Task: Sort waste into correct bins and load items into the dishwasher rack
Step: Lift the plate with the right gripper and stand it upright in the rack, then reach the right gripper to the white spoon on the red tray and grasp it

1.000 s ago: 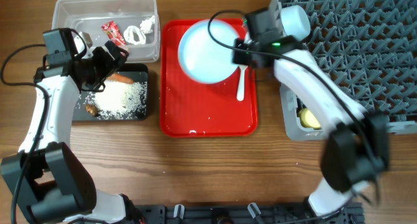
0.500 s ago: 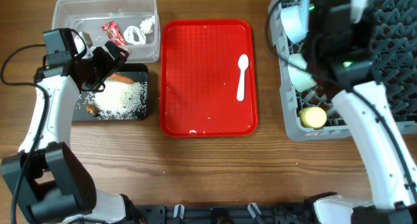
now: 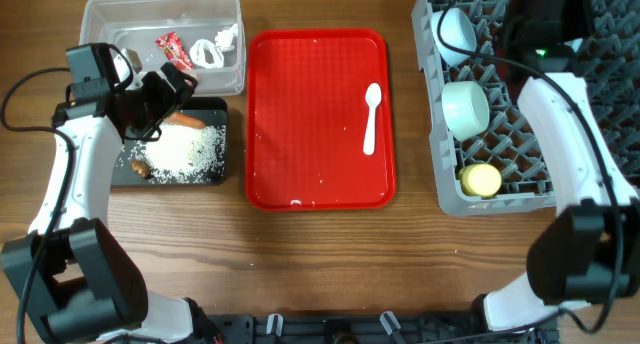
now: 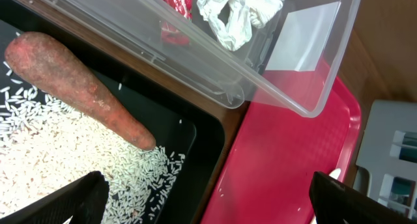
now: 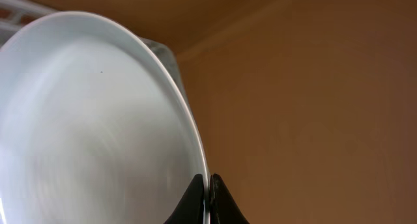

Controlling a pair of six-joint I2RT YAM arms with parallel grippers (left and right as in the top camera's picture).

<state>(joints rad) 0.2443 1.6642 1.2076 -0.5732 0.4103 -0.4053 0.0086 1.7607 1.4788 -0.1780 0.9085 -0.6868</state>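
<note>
Right claw (image 5: 208, 187) pinches the plate (image 5: 98, 120) by its rim over the rack (image 3: 615, 54) at two o'clock; left claw (image 4: 205, 185) gapes wide above the carrot (image 4: 71, 87).

Wooden table (image 3: 320, 254), overhead view. The medium-brown top fills the frame edge to edge, its grain running left to right with darker streaks. A black rail (image 3: 340, 329) with rounded fittings lies along the near edge at bottom centre. Lighting is even and diffuse, and shadows on the wood are soft and short. In the right wrist view, the same wood appears as a plain, blurred orange-brown field.
</note>
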